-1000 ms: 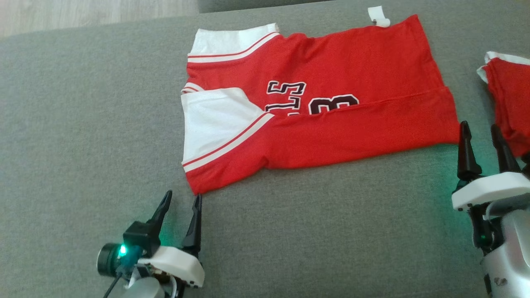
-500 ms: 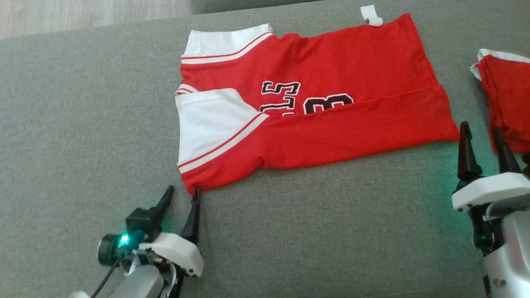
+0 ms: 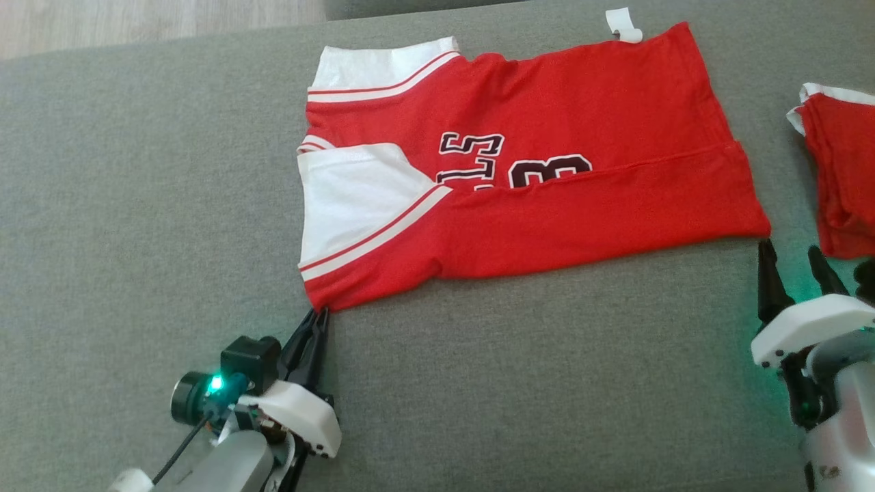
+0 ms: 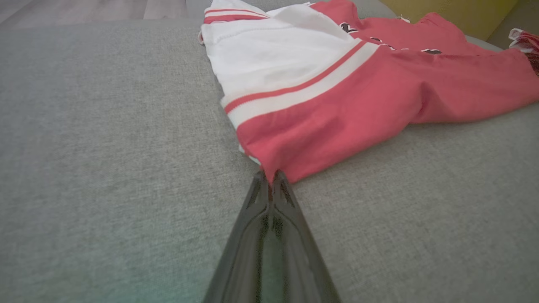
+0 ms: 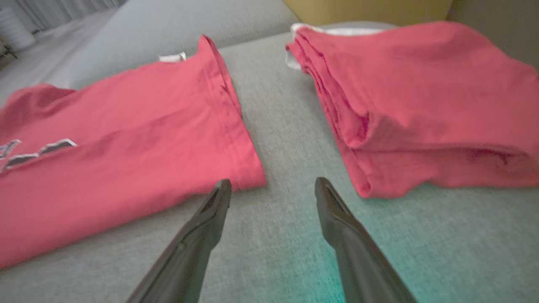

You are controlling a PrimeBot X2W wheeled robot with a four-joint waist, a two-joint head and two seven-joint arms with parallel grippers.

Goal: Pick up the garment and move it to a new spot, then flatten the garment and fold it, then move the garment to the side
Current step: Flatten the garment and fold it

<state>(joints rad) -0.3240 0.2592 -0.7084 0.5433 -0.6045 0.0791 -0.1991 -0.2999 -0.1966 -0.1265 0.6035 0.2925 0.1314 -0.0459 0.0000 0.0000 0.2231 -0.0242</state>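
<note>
Rightward, folded pile [image 3: 844, 184] near garment [image 3: 533, 171]

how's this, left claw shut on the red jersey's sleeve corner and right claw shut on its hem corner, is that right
Not quite. The right claw is open, jaws apart just short of the hem corner of the red jersey, as the right wrist view shows. The left claw is shut on the sleeve corner.
</note>
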